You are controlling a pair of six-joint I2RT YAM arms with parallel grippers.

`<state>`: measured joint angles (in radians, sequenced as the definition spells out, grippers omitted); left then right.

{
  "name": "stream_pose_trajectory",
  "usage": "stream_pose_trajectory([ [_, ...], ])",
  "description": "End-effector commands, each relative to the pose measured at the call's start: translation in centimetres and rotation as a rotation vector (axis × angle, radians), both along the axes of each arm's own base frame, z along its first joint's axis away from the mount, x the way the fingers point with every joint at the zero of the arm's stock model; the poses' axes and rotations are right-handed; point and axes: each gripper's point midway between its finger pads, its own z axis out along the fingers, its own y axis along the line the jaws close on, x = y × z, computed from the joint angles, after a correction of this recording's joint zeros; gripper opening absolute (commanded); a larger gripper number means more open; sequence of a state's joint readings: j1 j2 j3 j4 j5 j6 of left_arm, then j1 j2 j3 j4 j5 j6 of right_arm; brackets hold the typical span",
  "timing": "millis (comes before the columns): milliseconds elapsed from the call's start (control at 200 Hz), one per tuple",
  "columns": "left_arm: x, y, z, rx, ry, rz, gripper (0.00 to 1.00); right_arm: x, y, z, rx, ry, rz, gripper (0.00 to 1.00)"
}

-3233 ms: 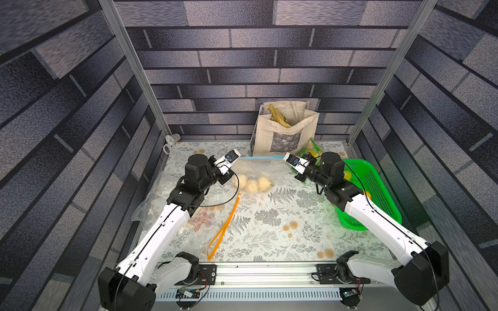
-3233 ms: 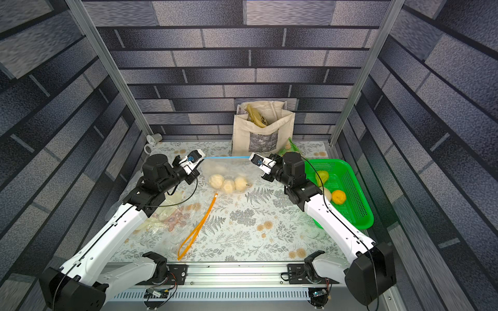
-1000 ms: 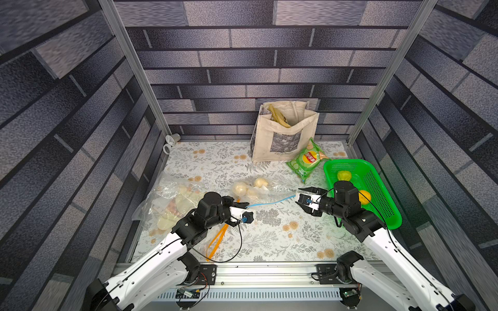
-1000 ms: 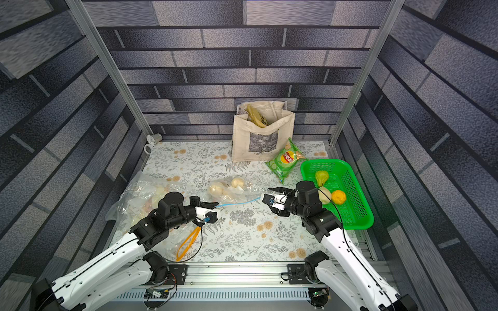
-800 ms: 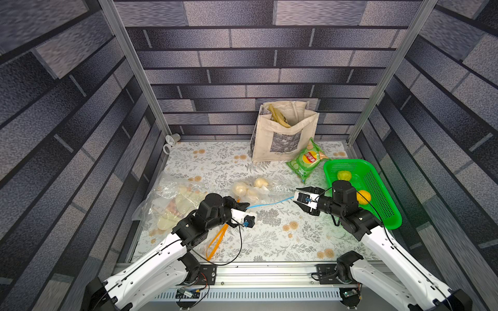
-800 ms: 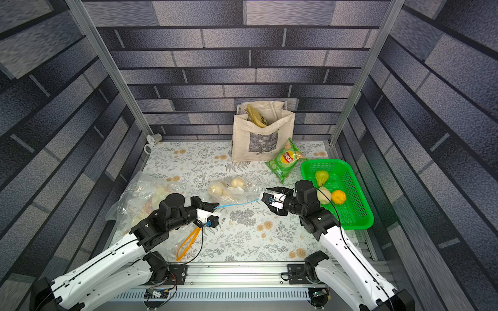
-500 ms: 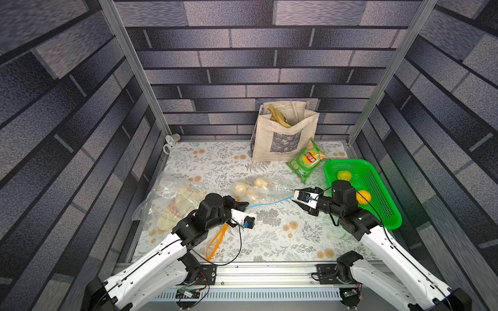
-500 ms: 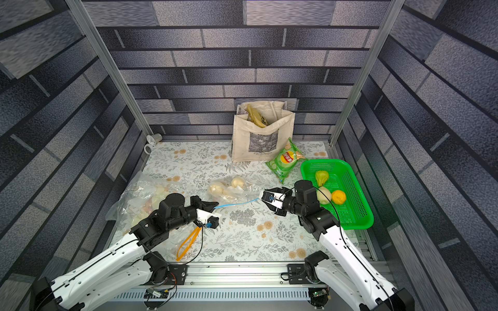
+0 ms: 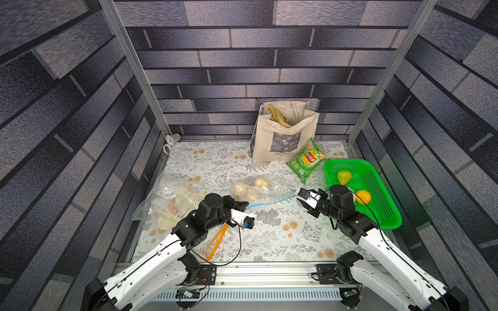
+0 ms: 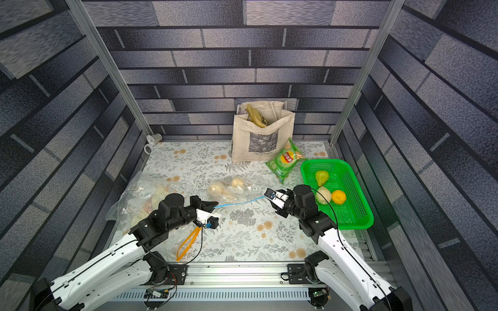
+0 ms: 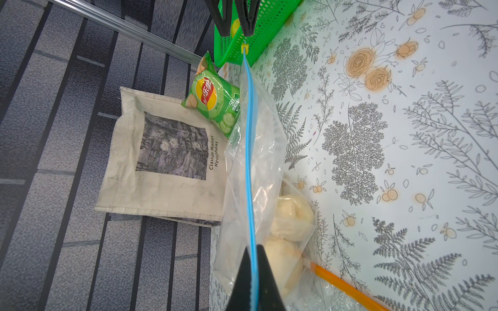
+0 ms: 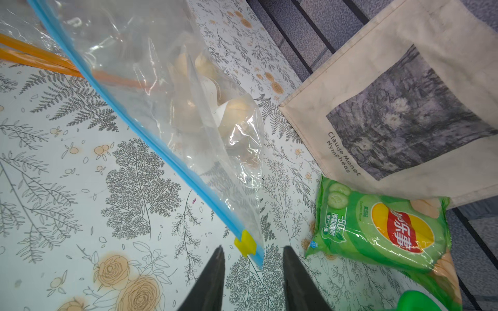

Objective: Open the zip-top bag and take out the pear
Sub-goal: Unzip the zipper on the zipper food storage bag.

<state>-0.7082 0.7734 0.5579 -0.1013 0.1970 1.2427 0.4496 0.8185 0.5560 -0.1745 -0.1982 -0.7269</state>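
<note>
L gripper (image 11: pixel 252 249) pinches the bag (image 9: pixel 272 189) by its blue zip (image 9: pixel 269 202) at 9 o'clock. R gripper (image 12: pixel 252 249) has jaws half-wide round the yellow slider (image 12: pixel 244 245) at 3 o'clock – not touching. Pear (image 9: pixel 239 189) is inside the bag. Jaws may miss – slider slips away.

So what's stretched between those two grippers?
The blue zip strip of the clear plastic zip-top bag, its yellow slider by the right gripper; the left wrist view shows it plainly.
</note>
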Motion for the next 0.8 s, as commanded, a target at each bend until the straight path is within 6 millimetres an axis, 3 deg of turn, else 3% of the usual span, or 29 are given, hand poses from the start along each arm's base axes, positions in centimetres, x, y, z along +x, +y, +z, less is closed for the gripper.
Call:
stream_pose_trajectory([
  [0, -0.3, 0.4, -0.5, 0.007, 0.017, 0.018, 0.0, 0.4, -0.2, -0.4, -0.021, -0.012, -0.023, 0.37],
  [75, -0.3, 0.5, -0.5, 0.004, 0.019, 0.022, 0.0, -0.2, 0.3, -0.7, -0.02, 0.014, 0.019, 0.36],
  [326, -0.3, 0.9, -0.2, -0.019, 0.022, 0.034, 0.0, 1.2, 0.1, -0.3, -0.018, -0.038, -0.022, 0.36],
  [481, -0.2, 1.3, 0.3, -0.049, 0.029, 0.052, 0.0, 1.4, 1.0, -0.5, -0.022, -0.053, 0.031, 0.26],
  [797, 0.3, 2.3, 0.9, -0.092, 0.043, 0.102, 0.0, 0.8, 2.5, 0.2, 0.008, -0.124, 0.147, 0.14],
])
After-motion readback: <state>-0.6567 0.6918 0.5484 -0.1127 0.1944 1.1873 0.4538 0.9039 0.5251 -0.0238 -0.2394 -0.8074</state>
